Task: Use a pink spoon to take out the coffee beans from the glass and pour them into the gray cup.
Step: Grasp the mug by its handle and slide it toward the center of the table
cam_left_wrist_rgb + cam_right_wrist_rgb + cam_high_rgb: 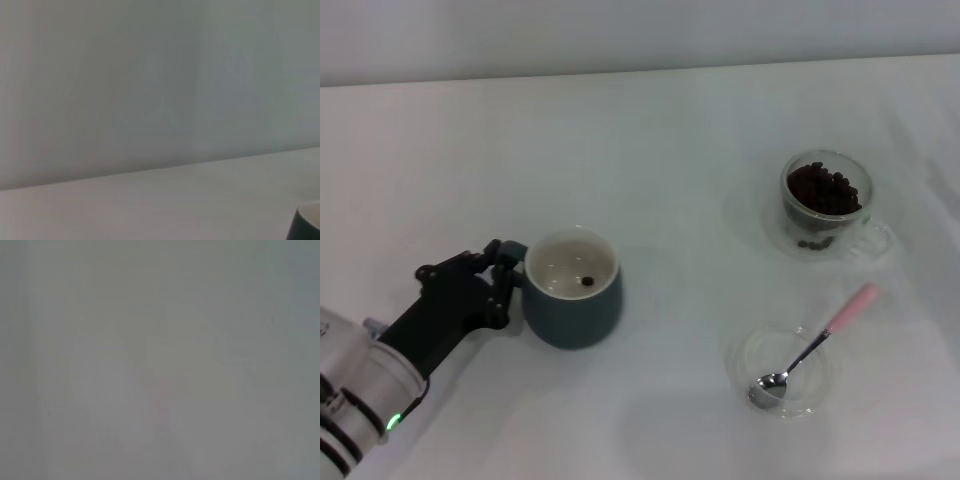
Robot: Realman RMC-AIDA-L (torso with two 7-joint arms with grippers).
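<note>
The gray cup (572,300) stands at the left of the table with one coffee bean (587,281) on its cream inside. My left gripper (506,283) is against the cup's left side, its fingers closed where the handle is hidden. The cup's edge also shows in the left wrist view (306,226). The glass (826,200) at the far right is full of coffee beans (823,188). The pink spoon (849,309) lies with its metal bowl in a shallow glass dish (820,394) at the near right. My right gripper is out of view.
The glass stands on a clear saucer (755,224). White tabletop lies between the gray cup and the glass. A pale wall runs along the back of the table. The right wrist view shows only a blank grey surface.
</note>
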